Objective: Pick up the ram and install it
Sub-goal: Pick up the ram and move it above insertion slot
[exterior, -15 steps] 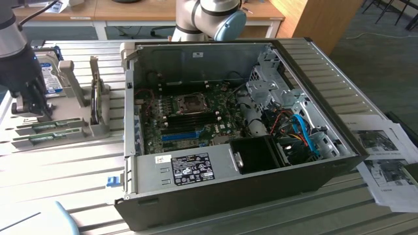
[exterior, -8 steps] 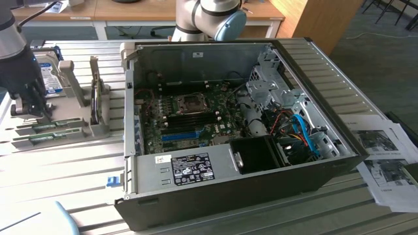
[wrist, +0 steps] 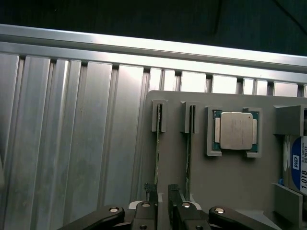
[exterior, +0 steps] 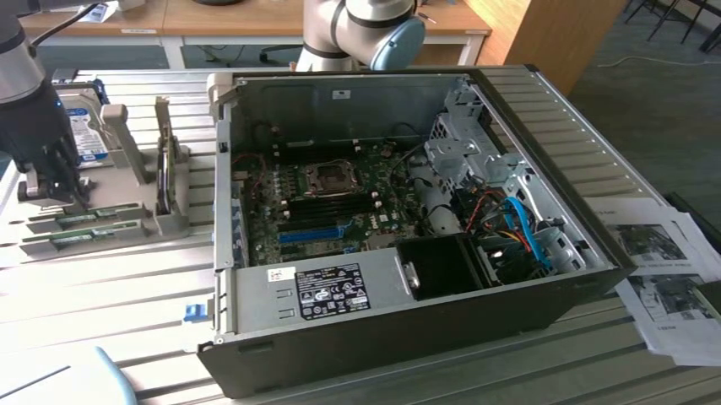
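Observation:
Two ram sticks stand on edge in a grey holder (wrist: pixel 225 187). In the wrist view they are thin green lines, one ram (wrist: pixel 157 148) beside the other (wrist: pixel 188 153). My gripper (wrist: pixel 162 199) is open, with a narrow gap between its black fingertips (wrist: pixel 148 211). It hovers over the near end of the first stick, which runs down to the left fingertip. I cannot tell whether the fingers touch it. In the exterior view the gripper (exterior: pixel 51 190) hangs at the left over the holder, where the ram sticks (exterior: pixel 81 219) lie green in their slots.
A square silver processor (wrist: pixel 236 131) and a hard drive (wrist: pixel 297 163) sit in the same holder. An open computer case (exterior: pixel 586 287) with its motherboard (exterior: pixel 327 202) fills the middle of the slatted metal table (exterior: pixel 101 287). Printed papers (exterior: pixel 664 278) lie at the exterior view's right.

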Tool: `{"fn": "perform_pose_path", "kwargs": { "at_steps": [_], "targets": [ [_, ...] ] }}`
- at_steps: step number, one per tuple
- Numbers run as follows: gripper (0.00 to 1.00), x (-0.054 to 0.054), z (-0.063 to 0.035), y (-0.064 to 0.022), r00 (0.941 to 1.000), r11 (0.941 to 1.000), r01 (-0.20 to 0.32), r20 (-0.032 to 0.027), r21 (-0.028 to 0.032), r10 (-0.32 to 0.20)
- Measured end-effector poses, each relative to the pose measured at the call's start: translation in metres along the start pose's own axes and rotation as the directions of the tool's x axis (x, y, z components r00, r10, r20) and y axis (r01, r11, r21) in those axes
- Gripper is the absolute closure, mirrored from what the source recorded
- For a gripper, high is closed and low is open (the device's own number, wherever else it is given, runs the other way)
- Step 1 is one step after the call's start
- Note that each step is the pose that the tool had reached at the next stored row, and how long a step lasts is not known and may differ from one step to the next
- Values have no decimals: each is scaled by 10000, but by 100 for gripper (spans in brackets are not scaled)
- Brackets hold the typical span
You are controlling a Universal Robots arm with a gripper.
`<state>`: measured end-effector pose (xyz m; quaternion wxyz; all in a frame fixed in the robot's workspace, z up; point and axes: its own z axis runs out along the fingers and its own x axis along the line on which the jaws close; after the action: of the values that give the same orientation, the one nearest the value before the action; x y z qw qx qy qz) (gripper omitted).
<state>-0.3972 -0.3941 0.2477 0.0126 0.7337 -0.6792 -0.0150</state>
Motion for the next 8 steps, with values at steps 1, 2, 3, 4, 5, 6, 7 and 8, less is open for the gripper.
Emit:
{"fn": "perform_pose_path", "kwargs": {
  "at_steps": [1,2,3,4,5,6,7,8],
  "targets": [
    [77,0,0,0,10000,10000,0,1,0,0],
    [77,0,3,0,10000,10000,0,0,0,0],
    [77,0,8,0,10000,10000,0,2,1,0],
    [77,0,14,-1,10000,10000,0,1,1,0],
    [77,0,19,-1,10000,10000,0,0,-1,0],
    [77,0,26,-1,10000,10000,0,1,0,0],
    [77,0,32,-1,10000,10000,0,1,0,0],
    [77,0,39,-2,10000,10000,1,0,0,-1]
  ]
}}
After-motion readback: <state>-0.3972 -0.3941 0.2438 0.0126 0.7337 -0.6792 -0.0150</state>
